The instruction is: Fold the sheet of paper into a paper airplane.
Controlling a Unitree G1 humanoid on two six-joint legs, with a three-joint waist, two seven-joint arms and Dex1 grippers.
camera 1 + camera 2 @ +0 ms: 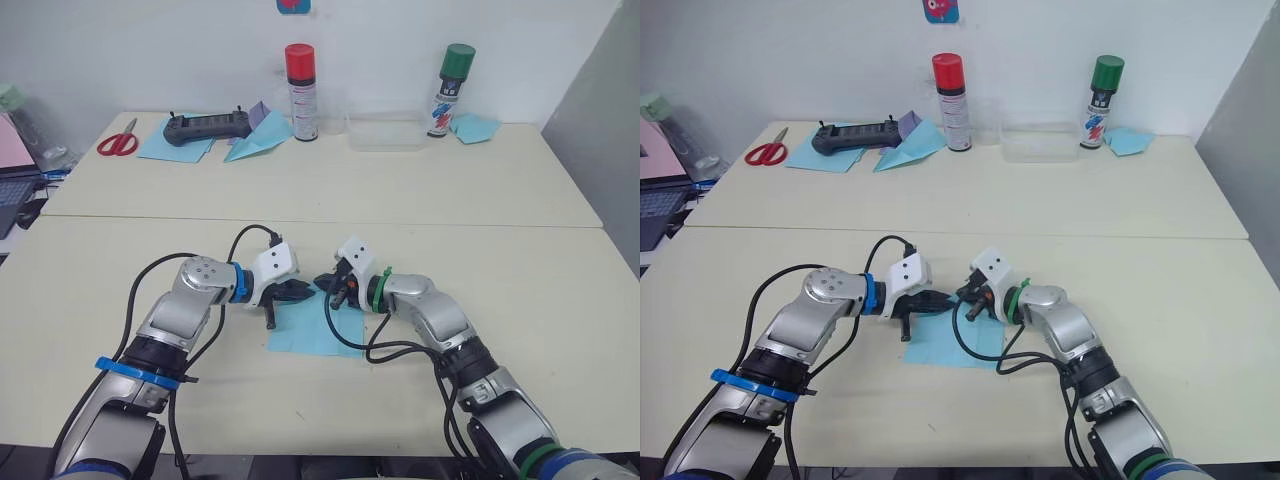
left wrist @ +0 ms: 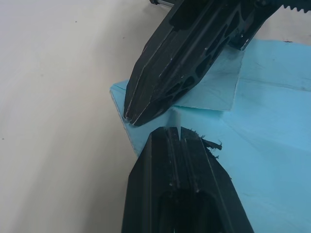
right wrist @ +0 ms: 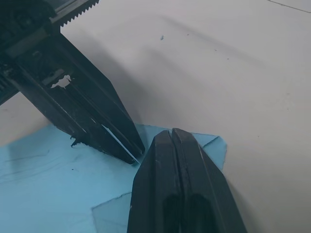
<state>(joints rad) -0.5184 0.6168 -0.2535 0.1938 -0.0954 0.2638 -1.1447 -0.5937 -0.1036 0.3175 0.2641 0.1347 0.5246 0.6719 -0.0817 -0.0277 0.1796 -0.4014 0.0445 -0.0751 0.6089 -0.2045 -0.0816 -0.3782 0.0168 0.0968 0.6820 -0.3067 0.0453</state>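
Observation:
The light-blue sheet of paper [image 1: 318, 334] lies flat on the near table between my two arms, with one corner folded over as a paler flap [image 2: 214, 92]. My left gripper [image 1: 296, 292] is at the sheet's far edge, shut, and a thin sliver of the paper's edge [image 2: 179, 122] stands up between its fingertips. My right gripper [image 1: 325, 283] meets it tip to tip from the other side. Its fingers [image 3: 180, 184] are shut tight together, tips resting over the sheet's corner, with nothing visible between them.
On the far table stand a red-capped spray can [image 1: 301, 92], a green-capped can [image 1: 451, 90] and a clear container [image 1: 386, 132]. Red scissors [image 1: 118, 143], a black controller [image 1: 205, 127] on blue sheets, a blue dart-shaped plane [image 1: 258, 140] and a small blue paper [image 1: 474, 127] lie there too.

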